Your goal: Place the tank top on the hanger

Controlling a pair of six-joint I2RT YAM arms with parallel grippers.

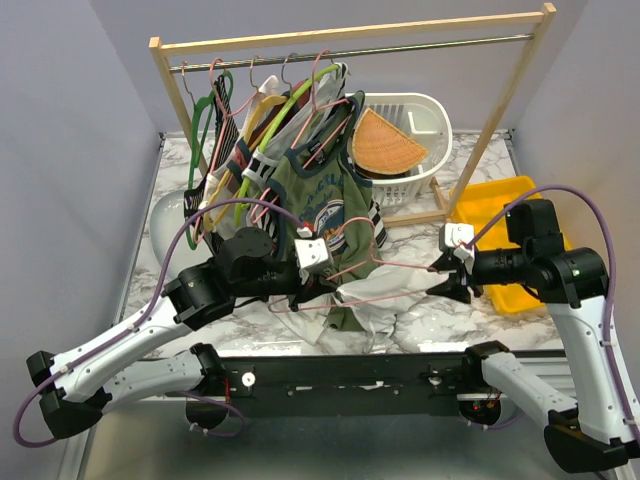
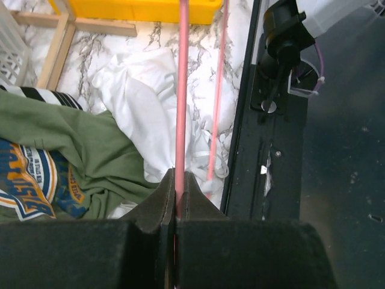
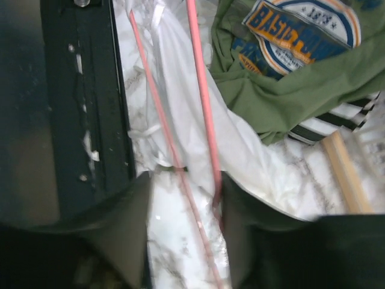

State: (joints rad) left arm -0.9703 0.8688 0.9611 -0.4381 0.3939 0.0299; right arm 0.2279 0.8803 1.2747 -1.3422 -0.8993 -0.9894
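Black pads (image 2: 157, 205) of the left hand (image 2: 175, 180): pressed together on the hanger (image 2: 181, 90), gripping its thicker pink wire with no gap showing. Holds that wire straight out ahead of the fingertips, above the marble desk (image 2: 156, 36).

Right hand (image 3: 183, 192): stands open, fingers (image 3: 129, 211) parted, with both pink wires of the hanger (image 3: 203, 90) running between them. Seems to meet the thicker wire with one finger only, and pinches nothing.

From above: left hand (image 1: 295, 295) at one end of the hanger (image 1: 408, 265), right hand (image 1: 442, 283) at the other, facing each other.

Below and between the two hands: tank top (image 1: 375, 315), white and crumpled on the desk, lying under the wires. Cannot tell whether a strap loops the thin wire.

Ahead of the left hand's fingertips and to their left: green top (image 2: 72, 150) with a round print, overlapping the white tank top (image 2: 150, 108).

Beyond the right hand: yellow tray (image 1: 505, 200).

Farther off, behind both hands: white basket (image 1: 425, 115) and wooden rack (image 1: 350, 32) hung with clothes.
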